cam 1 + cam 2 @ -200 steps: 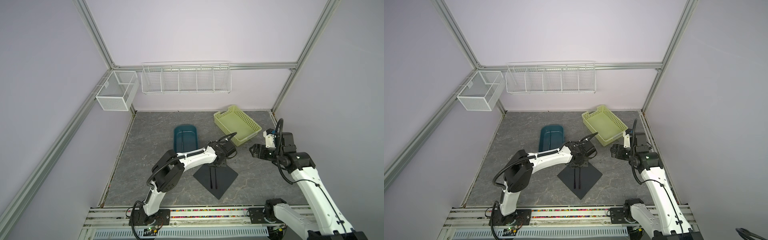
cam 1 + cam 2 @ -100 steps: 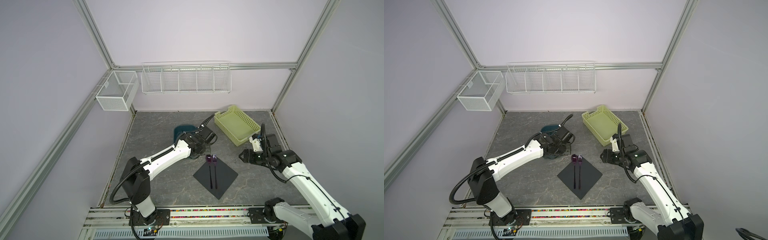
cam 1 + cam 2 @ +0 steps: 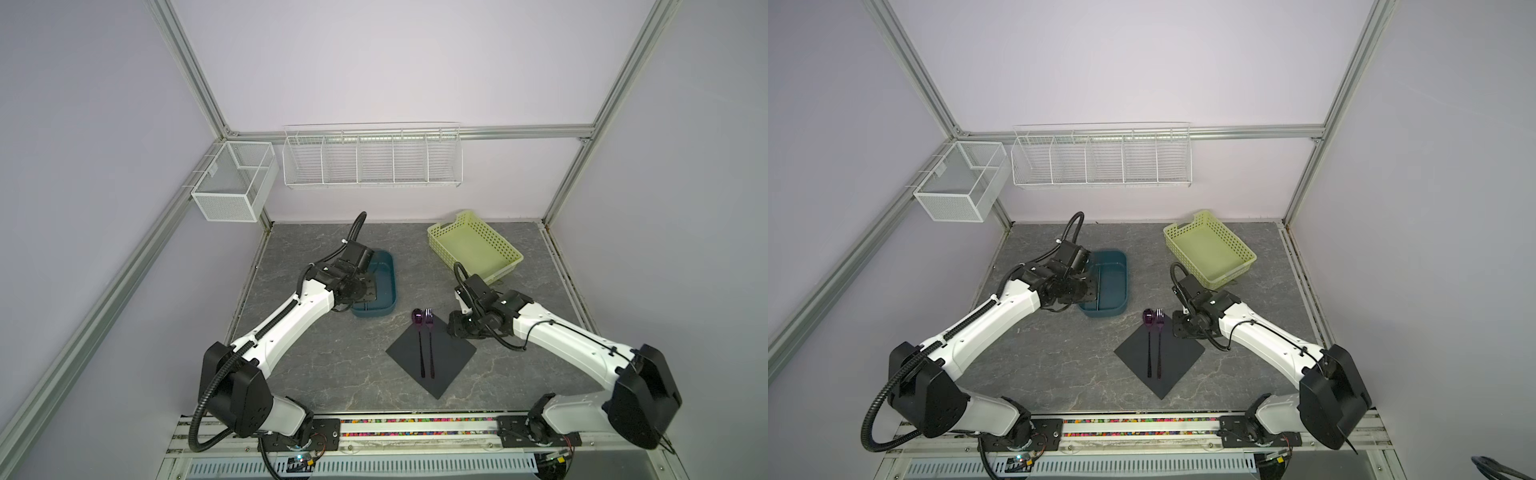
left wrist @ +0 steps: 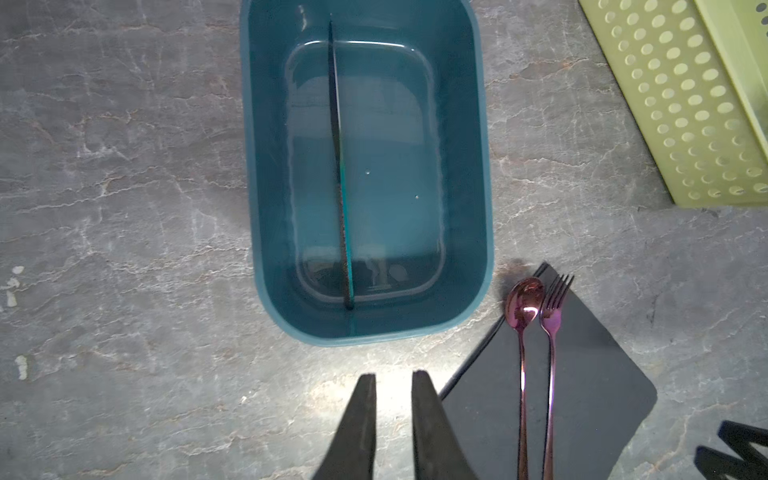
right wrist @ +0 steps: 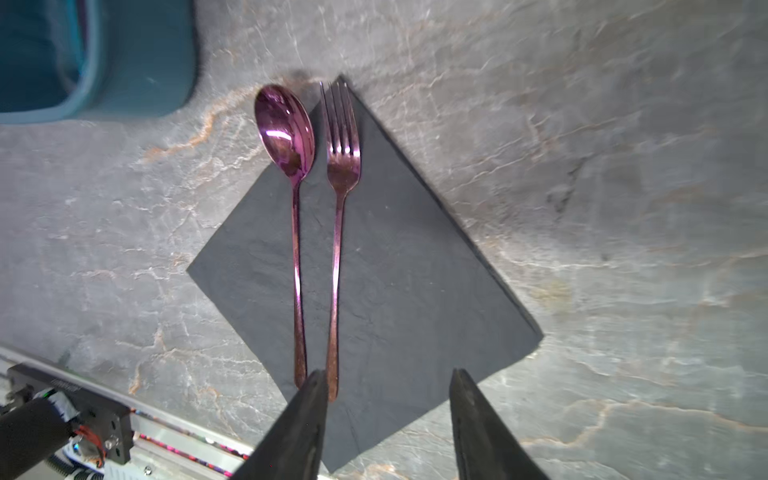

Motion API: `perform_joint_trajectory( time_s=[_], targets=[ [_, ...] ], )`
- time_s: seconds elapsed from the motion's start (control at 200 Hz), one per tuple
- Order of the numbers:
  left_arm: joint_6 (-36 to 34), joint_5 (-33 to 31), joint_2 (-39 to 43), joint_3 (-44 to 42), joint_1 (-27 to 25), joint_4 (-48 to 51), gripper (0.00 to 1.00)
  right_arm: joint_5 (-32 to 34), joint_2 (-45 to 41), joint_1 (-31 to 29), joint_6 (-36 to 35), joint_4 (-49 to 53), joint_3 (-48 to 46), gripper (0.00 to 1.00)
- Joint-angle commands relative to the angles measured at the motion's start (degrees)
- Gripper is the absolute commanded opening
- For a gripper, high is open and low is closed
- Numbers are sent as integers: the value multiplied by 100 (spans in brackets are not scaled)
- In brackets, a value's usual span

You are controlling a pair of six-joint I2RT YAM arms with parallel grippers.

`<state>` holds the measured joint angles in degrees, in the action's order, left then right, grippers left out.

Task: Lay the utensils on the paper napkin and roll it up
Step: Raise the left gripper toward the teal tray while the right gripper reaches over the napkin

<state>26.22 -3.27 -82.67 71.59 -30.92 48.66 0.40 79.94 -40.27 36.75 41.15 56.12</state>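
A black paper napkin (image 3: 451,357) (image 3: 1179,357) lies as a diamond near the table's front. On it, side by side, rest two of the utensils, a spoon (image 3: 417,318) (image 5: 284,129) and a fork (image 3: 429,321) (image 5: 343,158), their purple heads at the far corner. In both top views my right gripper (image 3: 455,330) (image 5: 387,371) hovers by the napkin's upper right edge, open and empty. My left gripper (image 3: 361,293) (image 4: 394,376) hangs over the near end of the teal tub, away from the napkin, with a narrow gap between its jaws and nothing in it.
The teal tub (image 3: 388,266) (image 4: 478,166) stands left of the napkin, with a thin dark strip down its middle. A yellow-green perforated basket (image 3: 473,245) sits at the back right. White wire baskets (image 3: 370,158) hang on the back wall. A rail (image 3: 415,424) runs along the front edge.
My left arm has swung from the napkin's far corner back to the tub, and the spoon and fork now lie uncovered. My right gripper came in toward the napkin, its jaws narrowing.
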Motion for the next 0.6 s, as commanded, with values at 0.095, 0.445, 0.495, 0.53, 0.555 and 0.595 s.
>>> perform_joint_trajectory(
  time_s=[0.095,0.445,0.495,0.53,0.555,0.595],
  targets=[
    [-969,333,222,-207,497,92,18,47,629,-330,489,-396,241,41],
    [-1145,339,396,-759,848,-287,18,-207,1470,-487,637,-778,474,33],
    [-1157,255,430,-761,845,-264,18,-208,1546,-486,646,-796,512,31],
    [-1163,199,444,-769,842,-246,18,-203,1595,-494,654,-801,531,31],
    [-1161,180,458,-778,848,-243,19,-194,1619,-496,661,-822,532,31],
    [-1168,178,475,-800,846,-235,19,-182,1658,-497,684,-868,519,31]
  ],
)
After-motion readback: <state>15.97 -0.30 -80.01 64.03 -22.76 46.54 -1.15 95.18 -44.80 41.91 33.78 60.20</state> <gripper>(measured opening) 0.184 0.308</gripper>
